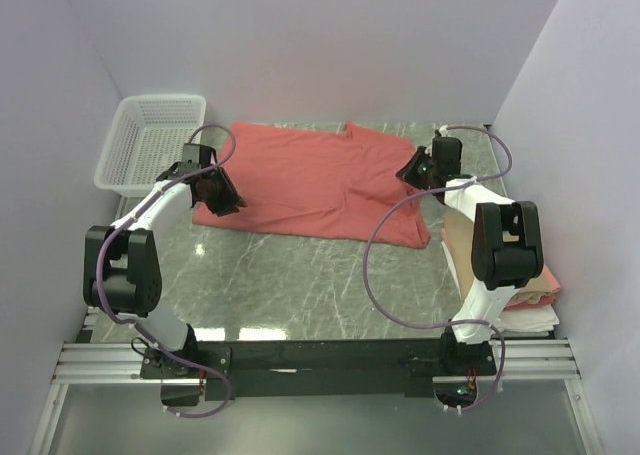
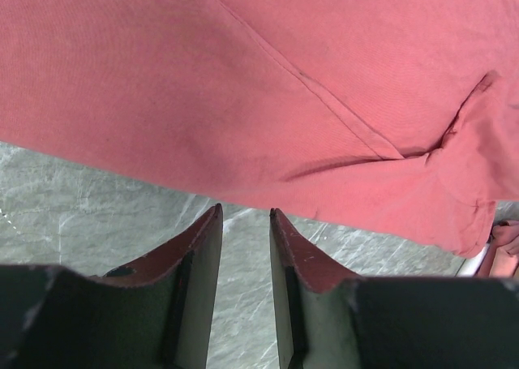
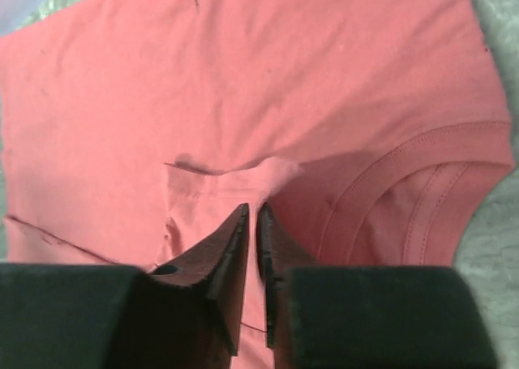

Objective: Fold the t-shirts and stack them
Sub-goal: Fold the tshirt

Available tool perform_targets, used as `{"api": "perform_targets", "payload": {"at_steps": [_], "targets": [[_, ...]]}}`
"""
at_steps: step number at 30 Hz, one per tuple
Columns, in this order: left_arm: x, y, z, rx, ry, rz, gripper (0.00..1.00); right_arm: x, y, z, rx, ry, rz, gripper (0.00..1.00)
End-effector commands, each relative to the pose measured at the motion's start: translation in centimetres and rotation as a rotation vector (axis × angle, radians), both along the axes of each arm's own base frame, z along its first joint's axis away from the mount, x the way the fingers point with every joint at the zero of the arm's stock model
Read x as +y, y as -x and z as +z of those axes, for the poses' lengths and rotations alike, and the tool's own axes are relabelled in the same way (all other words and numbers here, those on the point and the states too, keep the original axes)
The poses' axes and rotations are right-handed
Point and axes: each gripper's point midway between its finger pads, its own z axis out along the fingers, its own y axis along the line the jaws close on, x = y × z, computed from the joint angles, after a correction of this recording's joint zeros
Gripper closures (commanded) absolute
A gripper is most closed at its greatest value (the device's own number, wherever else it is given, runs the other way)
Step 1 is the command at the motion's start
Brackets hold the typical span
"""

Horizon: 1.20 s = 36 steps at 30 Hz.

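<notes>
The shirt [image 1: 310, 180] is matt, fine-knit salmon cloth with a ribbed collar [image 3: 405, 166]. The table [image 1: 300, 285] is glossy, smooth, marbled like stone. The basket [image 1: 118, 160] is white plastic mesh. The fingers [image 2: 203, 255] look like scuffed, matt plastic.

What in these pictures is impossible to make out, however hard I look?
1. The folded shirts: top view, the right arm covers most of the pile, so they cannot be counted.
2. Part of the left edge of the red shirt: top view, the left arm covers it.
3. The red shirt's full outline: both wrist views, the picture edges cut it off.
</notes>
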Motion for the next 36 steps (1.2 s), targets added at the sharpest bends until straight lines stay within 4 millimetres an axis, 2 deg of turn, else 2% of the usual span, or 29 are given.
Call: {"api": "perform_targets", "payload": {"at_steps": [1, 2, 3, 6, 10, 13, 16, 18, 20, 21, 22, 25, 26, 31, 33, 34, 36], "targets": [[-0.3, -0.4, 0.1, -0.017, 0.010, -0.012, 0.65, -0.5, -0.9, 1.0, -0.044, 0.076, -0.008, 0.80], [-0.3, -0.3, 0.0, -0.014, 0.009, -0.012, 0.65, -1.1, -1.5, 1.2, -0.038, 0.097, -0.040, 0.76], [-0.3, -0.3, 0.0, -0.012, 0.009, -0.012, 0.65, -1.5, -1.2, 0.1, 0.012, 0.114, -0.055, 0.65], [-0.4, -0.2, 0.0, -0.011, 0.013, -0.012, 0.64, -3.7, -0.4, -0.8, 0.104, 0.181, -0.165, 0.51], [-0.3, -0.2, -0.1, -0.005, 0.013, -0.005, 0.64, -4.8, 0.5, 0.8, 0.118, 0.255, -0.241, 0.50], [-0.4, -0.2, -0.1, -0.004, 0.015, -0.001, 0.64, -4.4, 1.1, 3.0, 0.092, 0.330, -0.261, 0.50], [-0.3, -0.4, -0.1, -0.005, 0.014, 0.003, 0.64, -3.0, 0.0, 5.0, 0.061, 0.336, -0.233, 0.50], [-0.4, -0.4, -0.2, -0.003, 0.016, 0.003, 0.65, -2.1, -0.1, 3.9, 0.107, 0.354, -0.208, 0.52], [-0.4, -0.4, -0.2, -0.005, 0.015, 0.000, 0.65, -1.4, -0.5, 4.0, 0.099, 0.381, -0.198, 0.52], [-0.4, -0.4, -0.2, -0.003, 0.015, 0.002, 0.65, 0.0, -0.4, 4.0, 0.088, 0.389, -0.171, 0.53], [-0.3, -0.4, -0.1, -0.007, 0.014, 0.001, 0.65, 0.5, -0.5, 3.9, 0.084, 0.398, -0.159, 0.53], [-0.6, -0.4, -0.3, -0.001, 0.023, -0.005, 0.65, 2.5, -0.7, 2.3, 0.118, 0.399, -0.119, 0.53], [-0.5, -0.4, -0.3, -0.002, 0.021, -0.004, 0.65, 2.7, -0.3, 0.8, 0.163, 0.413, -0.108, 0.53], [-0.4, -0.2, -0.2, -0.003, 0.018, -0.008, 0.65, 3.2, 1.1, -2.4, 0.235, 0.407, -0.095, 0.55], [-0.5, -0.2, -0.2, -0.004, 0.020, -0.008, 0.65, 3.5, 1.7, -2.5, 0.231, 0.397, -0.092, 0.55], [-0.5, -0.2, -0.2, -0.004, 0.021, -0.009, 0.65, 3.3, 2.7, -3.5, 0.254, 0.401, -0.090, 0.55], [-0.6, -0.2, -0.3, -0.004, 0.025, -0.012, 0.65, 3.6, 3.4, -3.4, 0.247, 0.382, -0.089, 0.55]]}}
